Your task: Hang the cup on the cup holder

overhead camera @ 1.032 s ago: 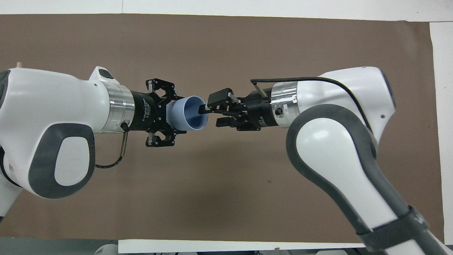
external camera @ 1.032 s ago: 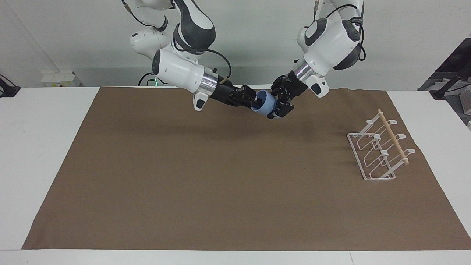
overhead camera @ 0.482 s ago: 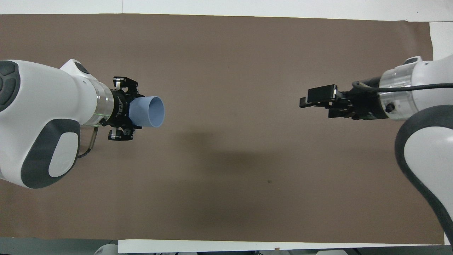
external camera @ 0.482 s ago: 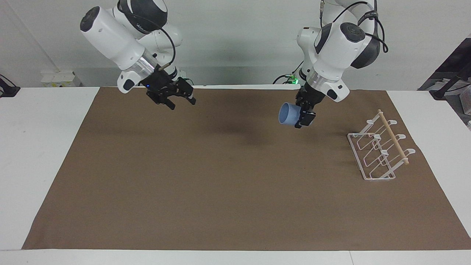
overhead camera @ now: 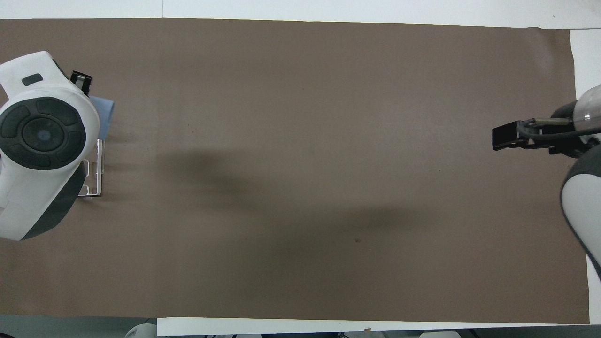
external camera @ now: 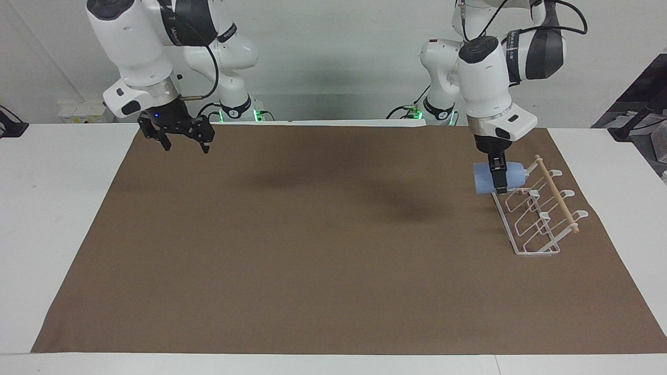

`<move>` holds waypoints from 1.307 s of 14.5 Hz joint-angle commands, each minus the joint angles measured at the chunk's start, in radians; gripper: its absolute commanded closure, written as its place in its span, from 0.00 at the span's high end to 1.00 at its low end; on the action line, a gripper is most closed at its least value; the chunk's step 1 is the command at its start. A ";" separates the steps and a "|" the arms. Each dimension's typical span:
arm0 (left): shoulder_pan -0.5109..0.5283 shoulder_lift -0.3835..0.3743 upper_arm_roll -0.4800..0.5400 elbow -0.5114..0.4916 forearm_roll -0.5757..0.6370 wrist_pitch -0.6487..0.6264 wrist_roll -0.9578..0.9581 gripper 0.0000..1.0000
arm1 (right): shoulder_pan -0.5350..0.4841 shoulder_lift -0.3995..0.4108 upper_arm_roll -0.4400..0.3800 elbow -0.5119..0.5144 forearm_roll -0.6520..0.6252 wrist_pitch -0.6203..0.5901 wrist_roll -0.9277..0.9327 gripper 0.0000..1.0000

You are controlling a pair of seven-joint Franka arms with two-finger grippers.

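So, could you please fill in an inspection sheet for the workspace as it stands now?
Surface: white table covered by a brown mat.
Job's things: blue cup held on its side in the air at the cup holder's end nearer the robots; not yet hung.
Clutter: nothing seen.
End effectors: left end effector shut on the cup; right end effector open, empty, moving back toward the mat's edge at the right arm's end.
Cables: black cables along both arms.
Surroundings: white wall; dark equipment off the left arm's end of the table.
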 commanded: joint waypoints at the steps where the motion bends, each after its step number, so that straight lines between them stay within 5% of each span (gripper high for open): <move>1: 0.006 0.050 -0.006 -0.007 0.255 -0.026 -0.021 0.37 | -0.036 0.090 0.012 0.201 -0.027 -0.151 -0.057 1.00; 5: 0.048 0.131 -0.006 -0.038 0.624 -0.067 -0.030 0.37 | -0.077 0.106 0.015 0.196 -0.015 -0.166 -0.100 1.00; 9: 0.074 0.223 -0.006 -0.038 0.765 -0.047 -0.028 0.37 | -0.106 0.084 0.033 0.162 -0.001 -0.154 -0.126 1.00; 14: 0.115 0.308 -0.008 -0.030 0.837 -0.012 -0.096 0.37 | -0.086 0.084 0.033 0.160 -0.001 -0.162 -0.123 1.00; 19: 0.115 0.305 -0.012 -0.062 0.836 -0.030 -0.176 0.37 | -0.091 0.084 0.033 0.159 0.000 -0.163 -0.126 1.00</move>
